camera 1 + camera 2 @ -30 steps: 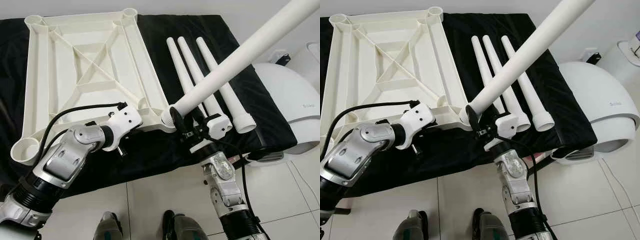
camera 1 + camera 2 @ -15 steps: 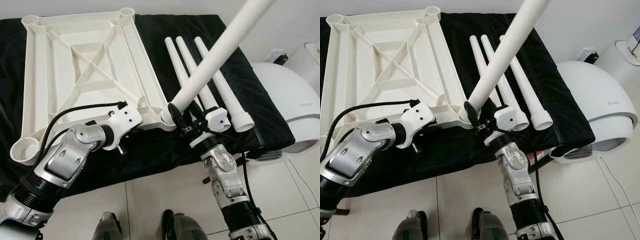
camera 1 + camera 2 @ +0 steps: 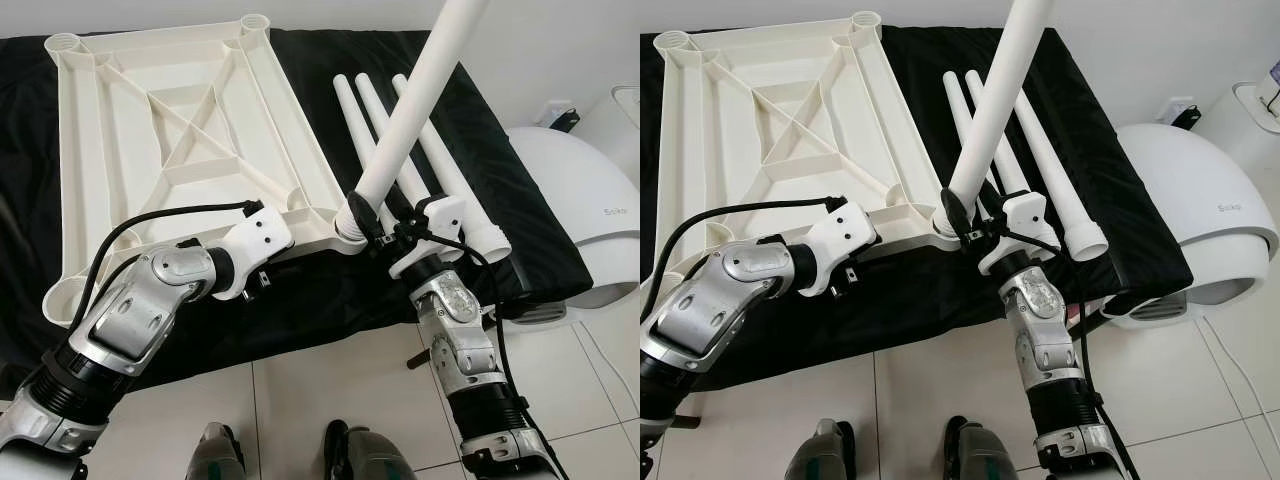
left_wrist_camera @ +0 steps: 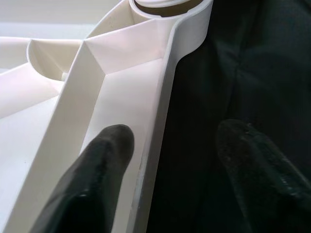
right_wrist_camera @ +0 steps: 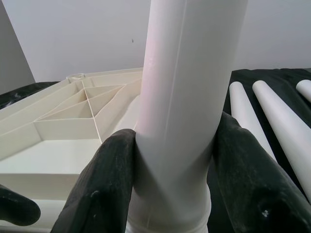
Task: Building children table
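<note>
The white plastic tabletop [image 3: 80, 150] lies upside down on a black cloth. My right gripper [image 3: 385, 225] is shut on the thick end of a white table leg [image 3: 420, 90]. The leg stands steeply, leaning a little to the right, with its base at the tabletop's near right corner socket [image 3: 350, 222]. The right wrist view shows both fingers pressed on the leg [image 5: 189, 97]. My left gripper [image 4: 175, 133] is open and straddles the tabletop's near rim [image 4: 155, 131], one finger inside the frame and one over the cloth. Three more legs [image 3: 455, 190] lie side by side right of the tabletop.
The black cloth [image 3: 330, 300] hangs over the near edge of the low surface. A rounded white appliance [image 3: 570, 200] stands on the tiled floor [image 3: 300, 400] close to the right. My feet [image 3: 215, 460] are just short of the near edge.
The right gripper has swung the held leg from a low slant to the right up to nearly upright, and its base has stayed at the corner socket. The left gripper has stayed at the rim.
</note>
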Robot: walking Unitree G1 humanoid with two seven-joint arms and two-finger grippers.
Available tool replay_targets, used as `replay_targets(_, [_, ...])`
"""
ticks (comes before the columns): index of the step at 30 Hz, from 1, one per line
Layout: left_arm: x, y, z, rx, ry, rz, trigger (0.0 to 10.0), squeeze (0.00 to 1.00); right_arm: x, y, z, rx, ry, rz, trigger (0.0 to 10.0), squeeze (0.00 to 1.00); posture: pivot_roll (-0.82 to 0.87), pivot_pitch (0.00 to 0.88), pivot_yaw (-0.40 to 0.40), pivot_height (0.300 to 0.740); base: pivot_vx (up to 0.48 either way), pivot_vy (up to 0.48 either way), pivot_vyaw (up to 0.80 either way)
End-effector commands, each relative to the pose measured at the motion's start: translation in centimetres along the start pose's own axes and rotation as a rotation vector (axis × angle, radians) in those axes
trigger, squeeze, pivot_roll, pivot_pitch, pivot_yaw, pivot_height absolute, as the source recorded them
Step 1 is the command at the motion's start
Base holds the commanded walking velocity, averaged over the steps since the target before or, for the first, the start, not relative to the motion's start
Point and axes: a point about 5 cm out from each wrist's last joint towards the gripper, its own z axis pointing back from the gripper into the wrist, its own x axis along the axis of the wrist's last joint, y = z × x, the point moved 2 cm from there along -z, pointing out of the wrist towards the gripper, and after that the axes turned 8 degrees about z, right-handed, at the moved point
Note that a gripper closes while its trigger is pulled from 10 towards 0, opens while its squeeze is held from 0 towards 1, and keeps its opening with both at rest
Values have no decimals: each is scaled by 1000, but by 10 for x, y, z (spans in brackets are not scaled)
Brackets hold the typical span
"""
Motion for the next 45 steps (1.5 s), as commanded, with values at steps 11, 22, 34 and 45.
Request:
replay_targets(11, [23, 3, 6, -65, -78, -9, 10000, 0, 19, -14, -14, -17, -84, -66, 10000, 0, 93, 186, -58, 740, 0, 0, 0])
replay_targets(22, [38, 13, 9, -51, -144, 27, 10000, 0, 36, -9, -22, 61, -146, -107, 10000, 0, 93, 190, -59, 740, 0, 0, 0])
replay_targets(34, [102, 31, 23, -118, -446, 159, 10000, 0, 31, -13, -18, 342, -51, -38, 10000, 0, 85, 194, -59, 740, 0, 0, 0])
replay_targets(45, [136, 32, 29, -242, -595, 259, 10000, 0, 30, -12, -15, 485, -7, -28, 10000, 0, 86, 183, -58, 740, 0, 0, 0])
